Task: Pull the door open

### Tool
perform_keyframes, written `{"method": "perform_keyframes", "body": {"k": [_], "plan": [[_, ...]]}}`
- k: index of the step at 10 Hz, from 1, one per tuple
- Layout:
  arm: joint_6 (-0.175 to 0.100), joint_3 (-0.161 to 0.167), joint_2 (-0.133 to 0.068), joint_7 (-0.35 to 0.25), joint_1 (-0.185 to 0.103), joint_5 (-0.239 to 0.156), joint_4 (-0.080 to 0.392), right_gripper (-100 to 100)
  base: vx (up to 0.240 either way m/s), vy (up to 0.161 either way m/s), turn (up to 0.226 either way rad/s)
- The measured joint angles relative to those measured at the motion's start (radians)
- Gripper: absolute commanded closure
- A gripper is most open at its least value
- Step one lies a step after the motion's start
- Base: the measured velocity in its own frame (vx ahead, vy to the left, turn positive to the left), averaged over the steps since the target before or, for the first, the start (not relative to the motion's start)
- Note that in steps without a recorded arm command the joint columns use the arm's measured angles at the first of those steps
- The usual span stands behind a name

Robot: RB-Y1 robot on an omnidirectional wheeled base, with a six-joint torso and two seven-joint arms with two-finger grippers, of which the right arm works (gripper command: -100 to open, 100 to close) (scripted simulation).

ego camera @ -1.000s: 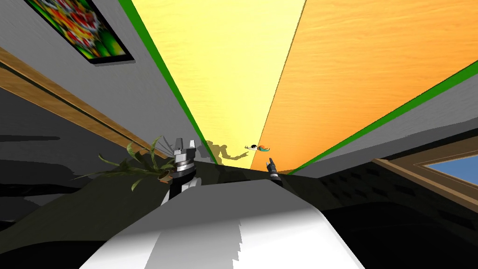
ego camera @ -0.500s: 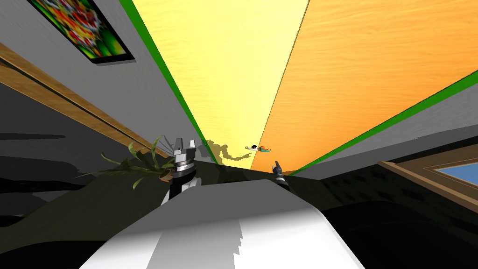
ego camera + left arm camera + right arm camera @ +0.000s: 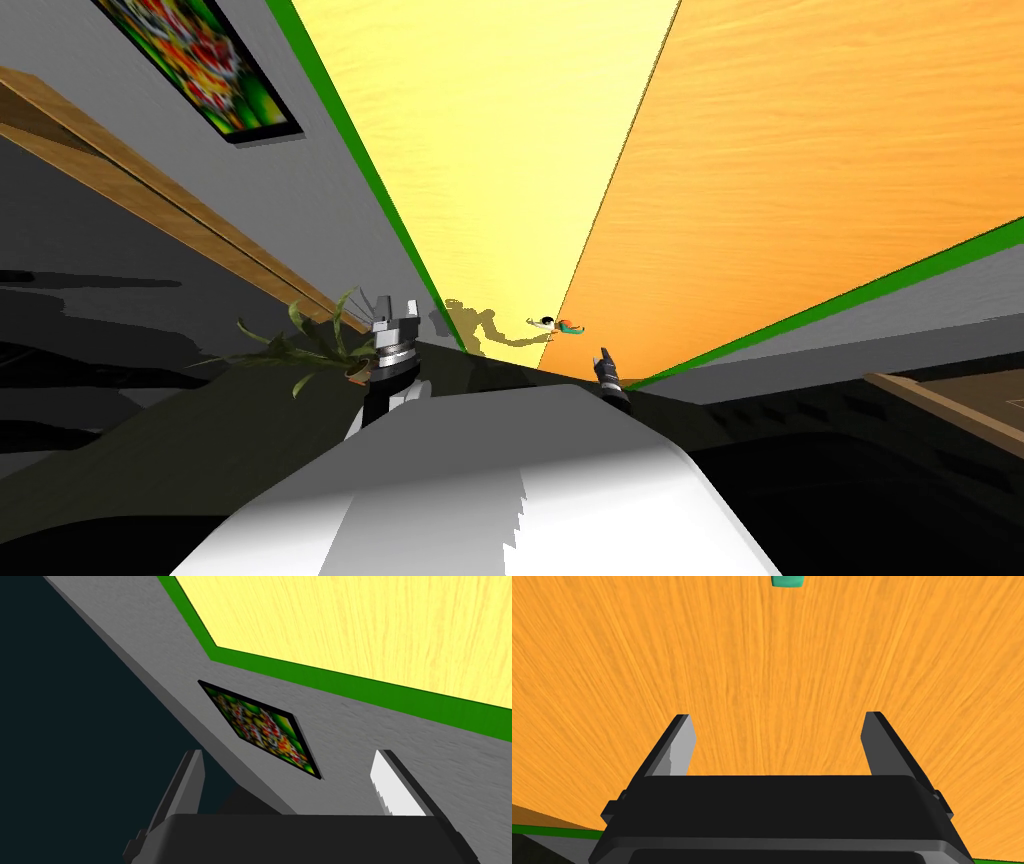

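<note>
Right gripper [image 3: 777, 721]: jaws wide apart, empty, facing orange door [image 3: 762, 666]; teal piece [image 3: 787, 581], probably the handle, ahead of the gap, untouched. Left gripper [image 3: 290, 756] jaws apart, empty

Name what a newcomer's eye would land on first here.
Two big wood-grained panels edged in green dominate: a yellow panel on the left meets an orange panel on the right, with a small fitting at their seam. The right gripper, fingers open, faces the orange panel. To the left, a colourful picture hangs on the grey wall above a potted plant beside the open left gripper.
</note>
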Motion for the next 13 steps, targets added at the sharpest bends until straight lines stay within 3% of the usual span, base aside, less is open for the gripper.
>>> {"method": "perform_keyframes", "body": {"k": [3,4,5,11,12,13], "plan": [[0.000,0.017,0.029,0.007,-0.034,0.007,-0.018,-100,0.201,0.005,0.174],[-0.010,0.029,0.037,0.008,-0.058,0.012,-0.003,-100,0.095,0.034,0.020],[-0.013,0.030,0.038,0.007,-0.061,0.012,-0.001,100,-0.010,-0.005,-0.017],[-0.009,0.032,0.040,0.008,-0.060,0.014,-0.004,100,-0.034,-0.007,-0.009],[-0.024,0.029,0.031,0.004,-0.065,0.010,0.020,100,-0.169,-0.016,-0.045],[-0.022,0.025,0.022,0.000,-0.053,0.006,0.015,100,-0.171,0.002,-0.040]]}}
